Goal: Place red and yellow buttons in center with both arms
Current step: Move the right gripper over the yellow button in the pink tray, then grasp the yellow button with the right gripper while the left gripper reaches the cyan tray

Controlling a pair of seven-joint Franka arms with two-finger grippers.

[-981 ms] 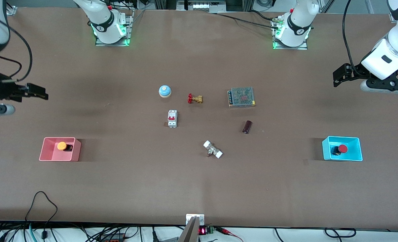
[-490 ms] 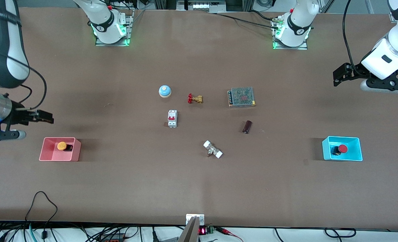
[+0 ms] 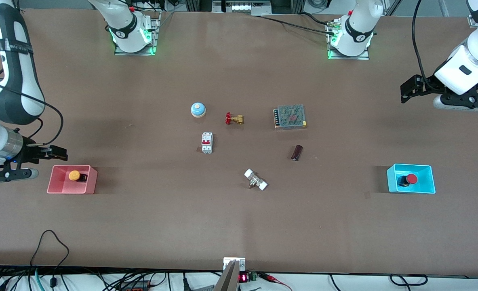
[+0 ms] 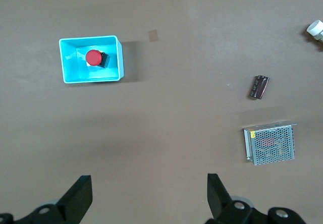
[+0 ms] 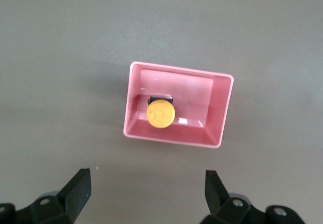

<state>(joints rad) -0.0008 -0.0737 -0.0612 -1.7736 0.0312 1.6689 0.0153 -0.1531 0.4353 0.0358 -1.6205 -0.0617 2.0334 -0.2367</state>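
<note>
Lowered toward one yellow button, right jaws gape; left jaws gape above table, one red button binned.

The right arm runs off the front view's edge above its elbow, so its link to its base cannot be traced; the left arm is cut off the same way at the corner; each wrist view shows only the tips of that arm's own fingers — the rest lies below the frame. The yellow button shows its cap, its black body mostly hidden beneath it and by the pink bin; the red button likewise in the blue bin. A white fitting is clipped by the left wrist view's edge; the lettering on the breaker is too small to read; cables at the desk front edge run out of frame.
</note>
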